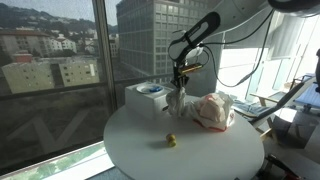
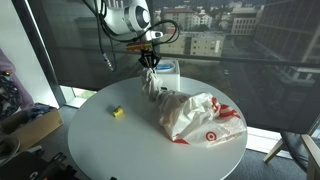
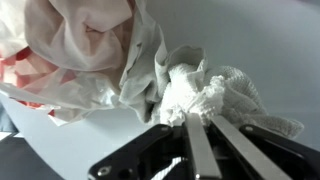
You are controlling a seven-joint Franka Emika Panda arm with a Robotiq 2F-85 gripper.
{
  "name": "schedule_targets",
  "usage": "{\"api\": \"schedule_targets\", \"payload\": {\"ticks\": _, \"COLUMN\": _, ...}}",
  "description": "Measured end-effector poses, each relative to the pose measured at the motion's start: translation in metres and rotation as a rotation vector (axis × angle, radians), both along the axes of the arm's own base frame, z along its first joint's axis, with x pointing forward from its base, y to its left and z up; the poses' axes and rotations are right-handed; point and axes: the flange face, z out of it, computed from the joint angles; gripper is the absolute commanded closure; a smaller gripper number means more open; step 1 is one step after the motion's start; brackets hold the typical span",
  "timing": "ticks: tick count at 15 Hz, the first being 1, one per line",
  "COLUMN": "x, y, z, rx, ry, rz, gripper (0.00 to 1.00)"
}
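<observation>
Daylight is pouring through tall windows behind a round white counter (image 1: 205,155), with city blocks showing beyond the glass. Near the counter's window-side edge the tool (image 1: 178,88) is hanging from above, and its fingers (image 3: 190,150) are pressing together on a crumpled white towel (image 3: 215,95), clamped on the top of the wad. In both exterior views the towel (image 2: 152,86) is dangling under the tool with its lower end reaching the counter or just short of it; I cannot tell which. It is sitting just in front of a white box (image 1: 147,97) at that same edge. A white plastic bag with red print (image 2: 195,117) is lying beside it, toward the middle of the counter, and in the wrist view the bag's folds (image 3: 80,50) are touching the towel. A small yellow piece (image 1: 171,141) is lying well apart, out toward the opposite edge.

Judging from this, the grip is catching only a bunched ridge of soft cloth, so doing it well is calling for steady pressure and slow, vertical motion. Any sideways swing is risking a snag on the bag or a brush against the box.
</observation>
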Motion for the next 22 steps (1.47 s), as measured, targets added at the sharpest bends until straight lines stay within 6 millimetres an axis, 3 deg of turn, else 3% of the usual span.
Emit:
{"api": "schedule_targets", "payload": {"ticks": 8, "x": -0.072, "y": -0.071, "z": 0.142, "rx": -0.033, "ry": -0.249, "rz": -0.307, "gripper": 0.98}}
{"api": "schedule_targets", "payload": {"ticks": 15, "x": -0.172, "y": -0.146, "z": 0.245, "rx": -0.013, "ry": -0.374, "rz": -0.516, "gripper": 0.98}}
{"api": "schedule_targets", "payload": {"ticks": 18, "x": -0.216, "y": -0.175, "z": 0.263, "rx": -0.030, "ry": -0.347, "rz": -0.542, "gripper": 0.98}}
{"api": "schedule_targets", "payload": {"ticks": 20, "x": -0.223, "y": -0.182, "z": 0.249, "rx": -0.037, "ry": -0.307, "rz": -0.520, "gripper": 0.98}}
{"api": "schedule_targets", "payload": {"ticks": 22, "x": -0.216, "y": -0.174, "z": 0.224, "rx": -0.048, "ry": -0.258, "rz": -0.484, "gripper": 0.98}}
